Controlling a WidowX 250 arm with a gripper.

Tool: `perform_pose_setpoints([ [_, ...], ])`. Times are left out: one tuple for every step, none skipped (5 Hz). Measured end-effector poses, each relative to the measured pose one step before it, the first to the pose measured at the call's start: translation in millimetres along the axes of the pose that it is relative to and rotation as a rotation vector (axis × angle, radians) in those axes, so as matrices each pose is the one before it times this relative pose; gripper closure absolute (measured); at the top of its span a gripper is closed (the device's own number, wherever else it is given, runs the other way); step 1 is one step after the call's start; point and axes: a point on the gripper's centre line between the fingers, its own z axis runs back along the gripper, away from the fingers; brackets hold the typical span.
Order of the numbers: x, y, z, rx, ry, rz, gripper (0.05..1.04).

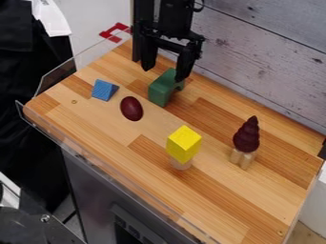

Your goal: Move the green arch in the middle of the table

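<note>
A yellow block (183, 144) fronts the wide-spread claw (164, 74), near which the green arch (161, 89), likely light and rigid, invites gripping mid-body.

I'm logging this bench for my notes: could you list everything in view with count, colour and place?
Arch-shaped block: 1, green, table's back part
Triangular block: 1, blue, picture left
Smooth egg-shaped piece: 1, dark red, front of arch
Angular block: 1, yellow, atop round stub
Round wooden stub: 1, tan, centre front
Spiral cone: 1, maroon, atop wooden base
Wooden base: 1, pale, picture right
Wooden tabletop: 1, brown, beneath these
Plank wall: 1, whitish, behind
Robot arm: 1, black, top edge
Open pincer: 1, black, by arch
</note>
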Motion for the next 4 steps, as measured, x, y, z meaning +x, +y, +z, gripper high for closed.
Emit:
perform_pose_setpoints([
  [2.51,3.62,-6.55,-0.0041,0.0208,0.0035,0.084],
  [1.88,-0.22,-6.96,-0.0071,0.0239,-0.0057,0.084],
  [0.49,-1.94,-11.65,-0.0018,0.0341,-0.0073,0.084],
  [0.71,0.01,-13.8,-0.0054,0.0395,0.0009,0.084],
])
